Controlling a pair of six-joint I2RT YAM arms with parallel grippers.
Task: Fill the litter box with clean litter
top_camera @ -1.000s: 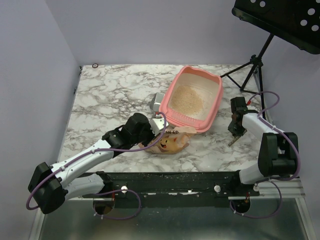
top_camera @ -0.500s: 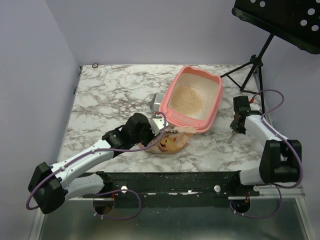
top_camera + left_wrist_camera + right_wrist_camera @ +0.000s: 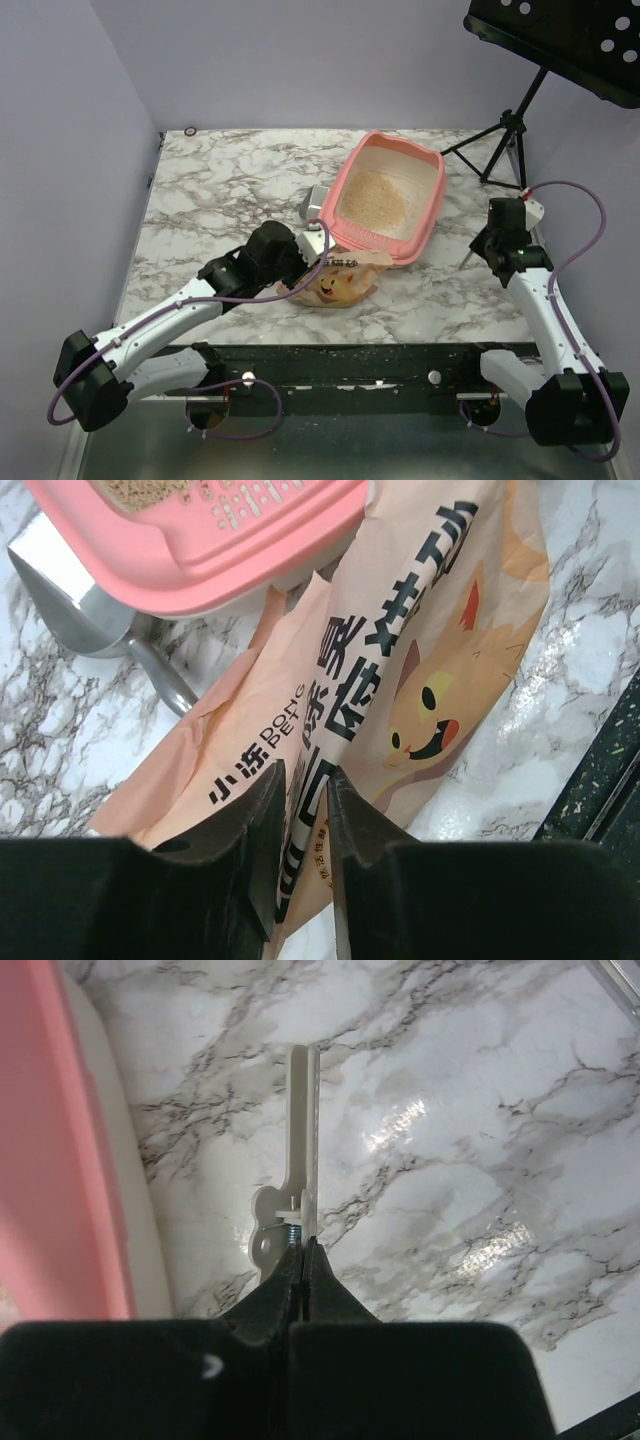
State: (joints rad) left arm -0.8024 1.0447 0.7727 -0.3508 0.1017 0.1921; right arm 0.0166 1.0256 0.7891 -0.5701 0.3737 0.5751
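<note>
Right wrist: right gripper (image 3: 302, 1248) clamped a cream clip (image 3: 303, 1120) beside the litter box (image 3: 60, 1110). Left gripper (image 3: 303, 785) hung parted around the bag's top edge.

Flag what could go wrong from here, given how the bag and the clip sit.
1. The right gripper pinches the cream plastic spring clip only by its end; it could twist or slip onto the white marble table.
2. The orange paper cat-face bag stands upright beside the pink plastic litter box; the jaws of the left gripper, barely parted, might snag and drag it.
</note>
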